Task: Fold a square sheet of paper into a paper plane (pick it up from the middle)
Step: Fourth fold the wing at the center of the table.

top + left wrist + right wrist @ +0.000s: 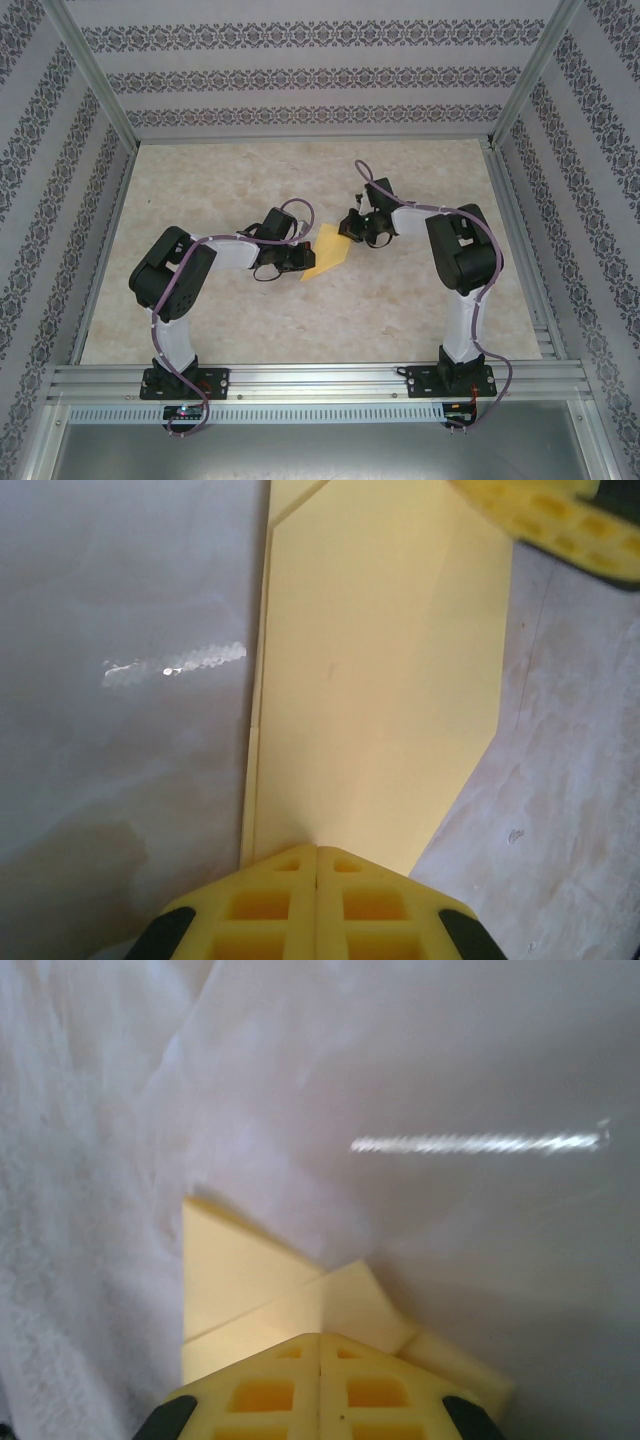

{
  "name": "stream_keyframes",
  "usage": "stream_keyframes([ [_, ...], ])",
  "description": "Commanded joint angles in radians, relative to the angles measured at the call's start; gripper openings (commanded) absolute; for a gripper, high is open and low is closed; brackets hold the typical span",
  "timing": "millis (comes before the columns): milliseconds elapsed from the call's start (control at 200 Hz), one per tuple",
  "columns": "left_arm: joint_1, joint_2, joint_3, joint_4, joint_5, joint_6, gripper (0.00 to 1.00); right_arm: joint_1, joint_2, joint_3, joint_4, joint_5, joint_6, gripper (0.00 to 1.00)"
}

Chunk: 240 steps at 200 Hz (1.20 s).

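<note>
**A:** Two grippers and one sheet; where does it sit?

**B:** The yellow sheet of paper is stretched between them over the middle of the table; it is already creased into a long shape with slanted ends.

**A:** And the left gripper?

**B:** Seen from its wrist, the left gripper has its yellow fingers pressed together at the near end of the sheet; the paper runs out from between them, so the jaws are clamped on it.

**A:** The right one?

**B:** Much the same; the right gripper has its fingers meeting, with folded layers emerging between them; it pinches the opposite end.

**A:** What stands around?

**B:** A pale marbled tabletop; walls with dark floral bands on three sides; aluminium rails at the near edge, where both bases are bolted; mauve cables trailing along each arm.
</note>
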State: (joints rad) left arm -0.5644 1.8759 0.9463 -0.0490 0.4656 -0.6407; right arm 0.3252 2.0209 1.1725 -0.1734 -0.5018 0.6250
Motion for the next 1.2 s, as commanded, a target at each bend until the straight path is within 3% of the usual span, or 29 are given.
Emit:
stream_keyframes([
  [0, -0.008, 0.067, -0.065, -0.190, -0.070, 0.006, 0.00, -0.064, -0.013, 0.033, -0.033, 0.153, -0.055, 0.00],
  [170, -0.008, 0.066, -0.060, -0.190, -0.069, 0.006, 0.00, -0.048, -0.127, 0.008, -0.006, 0.083, -0.071, 0.00],
  [330, -0.009, 0.066, -0.058, -0.190, -0.072, 0.006, 0.00, 0.029, -0.214, -0.059, 0.021, 0.065, -0.051, 0.00],
  [624, -0.009, 0.067, -0.048, -0.201, -0.073, 0.010, 0.00, 0.130, -0.078, -0.042, 0.070, -0.032, -0.001, 0.00],
  [824, -0.008, 0.065, -0.050, -0.204, -0.071, 0.012, 0.00, 0.099, -0.013, -0.030, 0.078, -0.009, 0.005, 0.00],
  [1194, -0.008, 0.069, -0.059, -0.187, -0.064, 0.007, 0.00, -0.044, 0.043, 0.003, 0.065, 0.084, 0.013, 0.00],
])
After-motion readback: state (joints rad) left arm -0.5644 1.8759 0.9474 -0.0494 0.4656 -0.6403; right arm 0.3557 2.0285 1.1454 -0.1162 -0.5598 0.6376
